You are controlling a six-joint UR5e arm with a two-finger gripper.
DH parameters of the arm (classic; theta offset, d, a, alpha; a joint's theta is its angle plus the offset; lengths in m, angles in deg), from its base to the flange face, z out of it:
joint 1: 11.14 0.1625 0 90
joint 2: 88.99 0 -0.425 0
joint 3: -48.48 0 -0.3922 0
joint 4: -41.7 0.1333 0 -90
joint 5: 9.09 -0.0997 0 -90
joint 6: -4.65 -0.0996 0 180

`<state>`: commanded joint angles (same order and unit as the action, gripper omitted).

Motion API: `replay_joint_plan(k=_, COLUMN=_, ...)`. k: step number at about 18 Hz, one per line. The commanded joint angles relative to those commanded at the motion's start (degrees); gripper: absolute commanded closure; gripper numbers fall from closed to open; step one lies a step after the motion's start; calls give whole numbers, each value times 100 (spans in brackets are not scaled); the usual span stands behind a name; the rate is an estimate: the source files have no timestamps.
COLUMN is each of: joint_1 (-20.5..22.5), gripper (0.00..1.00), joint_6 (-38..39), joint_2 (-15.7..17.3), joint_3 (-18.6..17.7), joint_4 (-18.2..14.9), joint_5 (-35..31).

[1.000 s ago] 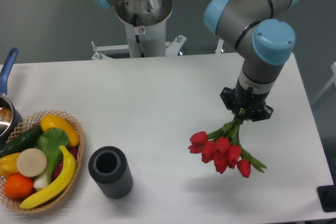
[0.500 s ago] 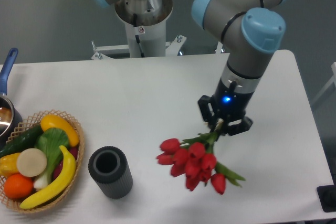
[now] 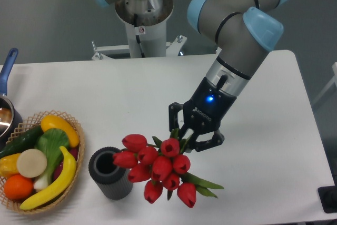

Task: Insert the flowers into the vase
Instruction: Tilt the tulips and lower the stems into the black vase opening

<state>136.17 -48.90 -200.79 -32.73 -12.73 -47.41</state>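
Since the earlier frames the arm had swung left and toward the camera, carrying the flowers [image 3: 158, 167] from the right part of the tabletop [image 3: 131, 93] to a spot just beside the vase [image 3: 109, 173]. The pincer [image 3: 185, 136] was closed on the green stems, with the red heads in front of it and tilted toward the camera. The leftmost blooms overlapped the vase's right rim in this view; whether they touched it could not be told. The vase stood upright near the front edge, mouth open and nothing in it.

The step in hand looked like the approach before insertion, and it seemed not yet lined up. As held, the blooms faced up toward the camera and the stems slanted down and away behind them, so a straight lowering would probably not bring the stems into the mouth. The bunch also spread wider than the mouth. Doing it well likely meant turning the wrist so the stems pointed straight down over the centre of the opening, then lowering slowly so the light vase was not tipped.

A white tabletop carried a wicker basket [image 3: 23, 126] of toy vegetables at the front left, close to the vase, and a metal pot [image 3: 6, 114] with a blue handle at the left edge. Behind stood a grey wall and the arm's pedestal [image 3: 143, 35].
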Motion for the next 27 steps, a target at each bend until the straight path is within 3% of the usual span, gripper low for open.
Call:
replay_joint_plan(k=2, joint_1=-193, gripper=100, joint_6=571, joint_2=-140, joint_3=0, joint_4=841, joint_5=175)
replay_joint_plan(k=4, joint_1=-238, gripper=99, joint_6=670, joint_2=-281, joint_3=52, joint_4=1145, joint_5=491)
replay_joint_plan(k=12, joint_1=-299, gripper=96, joint_6=671, joint_2=-326, joint_3=167, joint_4=1163, joint_5=1493)
replay_joint_plan(k=19, joint_1=-527, gripper=94, joint_6=653, joint_2=-378, joint_3=167, joint_4=1172, joint_5=1767)
replay_joint_plan(k=21, joint_1=-589, gripper=88, joint_6=644, joint_2=-422, joint_3=167, joint_4=1172, joint_5=1810)
replay_joint_plan(k=27, joint_1=-738, gripper=88, joint_6=627, joint_2=-493, joint_3=167, joint_4=1172, joint_5=1995)
